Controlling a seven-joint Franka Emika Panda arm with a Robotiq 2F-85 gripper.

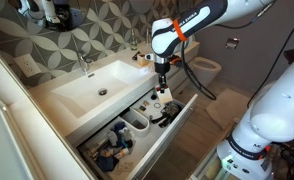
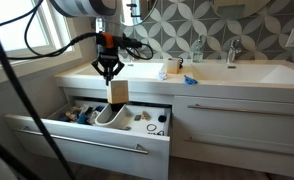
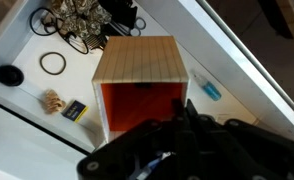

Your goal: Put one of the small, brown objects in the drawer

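Your claw (image 2: 109,70) hangs over the open drawer (image 2: 87,135), nearly closed, gripping a wooden box (image 3: 137,60).

bathroom. grey-and-white petal-patterned tile wall (image 2: 187,20) along the vanity top's back edge; long white rectangular basin top (image 1: 72,95), chrome tap (image 2: 232,52) at its back edge; white wall socket plate (image 1: 29,66); daylit window (image 2: 17,25) past one end; white toilet (image 1: 209,68) beyond the far corner; pale tan floor (image 1: 202,140).
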